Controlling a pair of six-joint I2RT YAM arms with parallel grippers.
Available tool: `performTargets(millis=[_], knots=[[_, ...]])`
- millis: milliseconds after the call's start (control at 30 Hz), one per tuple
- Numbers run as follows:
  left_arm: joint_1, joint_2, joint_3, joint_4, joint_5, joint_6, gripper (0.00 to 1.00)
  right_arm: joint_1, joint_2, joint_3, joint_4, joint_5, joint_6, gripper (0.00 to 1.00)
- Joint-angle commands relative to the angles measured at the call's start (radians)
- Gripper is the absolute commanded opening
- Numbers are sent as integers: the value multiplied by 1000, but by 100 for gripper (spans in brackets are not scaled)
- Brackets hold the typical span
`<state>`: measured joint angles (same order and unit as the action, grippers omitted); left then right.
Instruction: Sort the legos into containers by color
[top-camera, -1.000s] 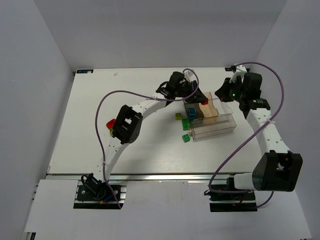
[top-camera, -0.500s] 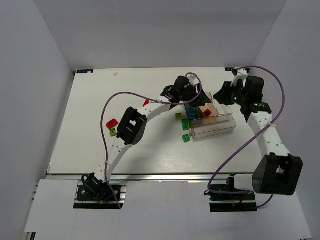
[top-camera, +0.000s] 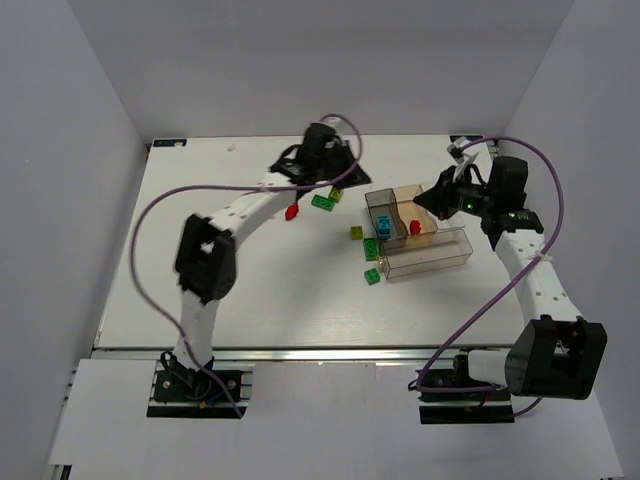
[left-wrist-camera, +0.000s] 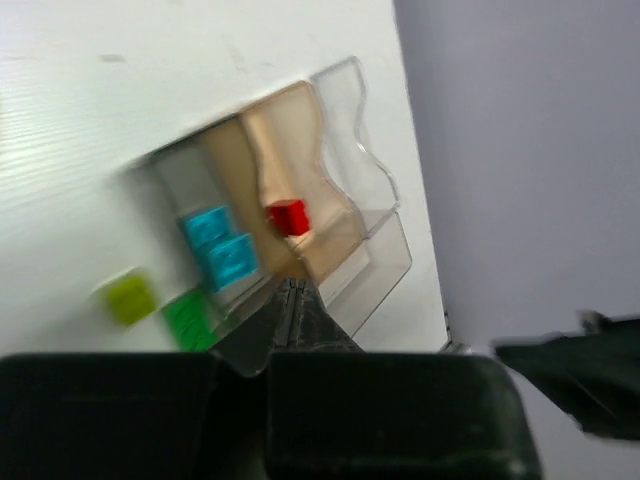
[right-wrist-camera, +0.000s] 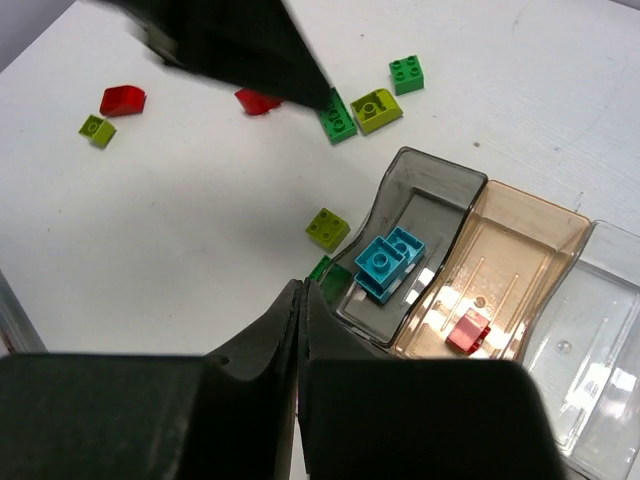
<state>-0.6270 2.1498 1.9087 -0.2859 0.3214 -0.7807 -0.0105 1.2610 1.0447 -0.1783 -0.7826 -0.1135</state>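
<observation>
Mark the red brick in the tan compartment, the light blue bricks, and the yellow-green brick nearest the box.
red brick (right-wrist-camera: 468, 333), right wrist view, its top face.
light blue bricks (right-wrist-camera: 388, 262), right wrist view, studded top of the pair.
yellow-green brick (right-wrist-camera: 328, 228), right wrist view, its studded top.

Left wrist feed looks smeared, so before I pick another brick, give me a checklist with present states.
1. Left end effector empty: ok, fingers together, nothing between.
2. Right end effector empty: ok, also shut.
3. Blue bricks alone in the grey compartment: ok.
4. Red brick alone in the tan compartment: ok.
5. Left wrist view sharp: not ok, blurred.
6. Room to grip the green brick beside the grey compartment: cannot tell.
</observation>
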Motion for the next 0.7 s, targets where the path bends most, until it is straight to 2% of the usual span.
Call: performTargets(millis=[0,33,67,100,133,167,233,367,400,533,667], knots=[[90,-321,-169,-200,-223,83,1,56,41,-5,-36,-31,-87,0],[110,-362,-210,-240,-255,74,6,69,57,14,-79,-17,-97,0],[153,-401,-279,-283,-286,67,24,79,76,24,-98,5,-101,0],[174,-465,-308,-323,-354,63,30,101,113,38,-119,38,-107,3],[194,-491,-332,-410,-382,57,37,124,135,52,-141,54,-112,13],[228,-513,-370,-458,-415,51,55,142,156,82,-186,80,-117,18],[263,-548,-399,-580,-488,35,66,174,215,122,-237,103,-117,29],[322,-559,-465,-664,-559,116,77,198,278,169,-288,125,-126,40],[340,-564,-497,-648,-559,202,78,199,288,170,-293,125,-136,43],[362,-555,-569,-572,-463,478,77,210,281,167,-296,118,-158,49],[371,-530,-605,-550,-504,664,75,208,273,155,-300,117,-163,53]])
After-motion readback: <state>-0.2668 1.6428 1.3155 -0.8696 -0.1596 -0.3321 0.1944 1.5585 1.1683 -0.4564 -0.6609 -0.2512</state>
